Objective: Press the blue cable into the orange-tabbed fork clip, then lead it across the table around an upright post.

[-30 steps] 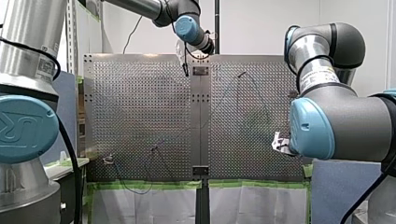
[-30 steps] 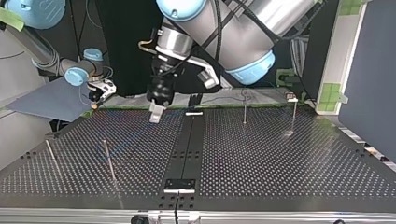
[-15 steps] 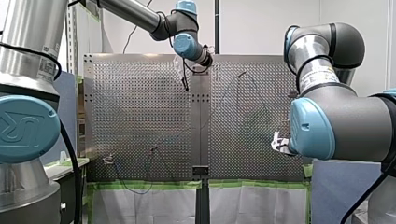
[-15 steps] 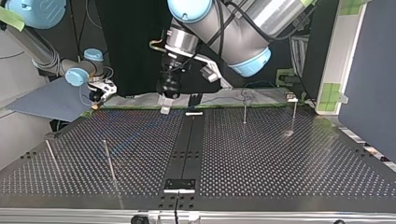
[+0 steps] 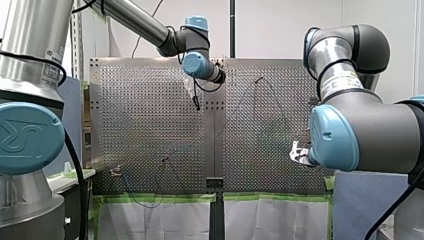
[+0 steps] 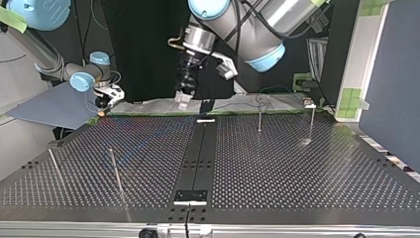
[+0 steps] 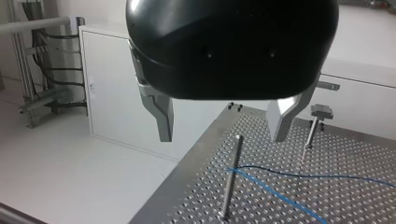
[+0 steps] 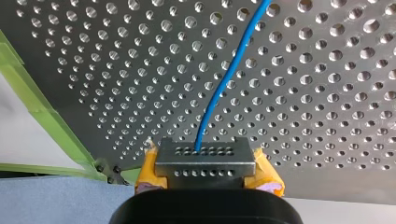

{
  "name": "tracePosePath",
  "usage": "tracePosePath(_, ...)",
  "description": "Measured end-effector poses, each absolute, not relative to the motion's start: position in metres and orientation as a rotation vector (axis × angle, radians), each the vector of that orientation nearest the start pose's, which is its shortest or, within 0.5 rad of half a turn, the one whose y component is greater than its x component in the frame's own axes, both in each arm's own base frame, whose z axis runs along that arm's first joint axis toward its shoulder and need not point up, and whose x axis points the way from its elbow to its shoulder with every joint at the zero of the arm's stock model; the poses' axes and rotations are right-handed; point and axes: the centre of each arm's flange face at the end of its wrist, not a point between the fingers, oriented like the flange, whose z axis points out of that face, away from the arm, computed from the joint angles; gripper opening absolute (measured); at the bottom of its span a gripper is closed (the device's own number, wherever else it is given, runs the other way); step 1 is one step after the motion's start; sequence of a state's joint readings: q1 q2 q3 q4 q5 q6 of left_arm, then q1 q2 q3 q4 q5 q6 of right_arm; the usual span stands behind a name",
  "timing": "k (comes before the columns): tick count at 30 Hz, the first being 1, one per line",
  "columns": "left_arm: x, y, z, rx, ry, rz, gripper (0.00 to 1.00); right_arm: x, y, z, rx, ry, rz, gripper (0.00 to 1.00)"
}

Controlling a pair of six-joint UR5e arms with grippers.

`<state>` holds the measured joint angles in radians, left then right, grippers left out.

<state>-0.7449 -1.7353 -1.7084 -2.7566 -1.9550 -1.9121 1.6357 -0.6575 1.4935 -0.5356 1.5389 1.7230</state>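
Clamping blue cable (image 8: pixel 219 93) in my right gripper (image 8: pixel 205 161), well apart from the upright post (image 7: pixel 232 177). Hovering with my left gripper (image 7: pixel 221 137) spread empty, raised short of that post, nearer it.

Shiny metal table (image 7: pixel 364 149), glossy black left end effector (image 7: pixel 223 136), smooth blue cable (image 8: pixel 222 88)

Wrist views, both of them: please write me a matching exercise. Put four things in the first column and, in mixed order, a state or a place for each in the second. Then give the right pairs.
Things:
1. left gripper
2. right gripper
3. post
4. green tape

States or places:
A. lies along the edge of the table
B. open, holding nothing
C. shut on the blue cable
D. stands upright on the table

Pairs: 1-B, 2-C, 3-D, 4-A.
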Motion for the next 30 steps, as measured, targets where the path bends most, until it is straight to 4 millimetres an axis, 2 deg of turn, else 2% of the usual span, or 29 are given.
tracePosePath(13,0.323,-0.424,0.325,-0.015,1.535,-0.565,1.00,0.180,-0.655,0.007,1.419,-1.510,1.214,0.00)
tracePosePath(30,0.289,-0.389,0.254,0.026,1.675,-0.451,1.00,0.182,-0.655,0.007,1.422,-1.508,1.217,0.00)
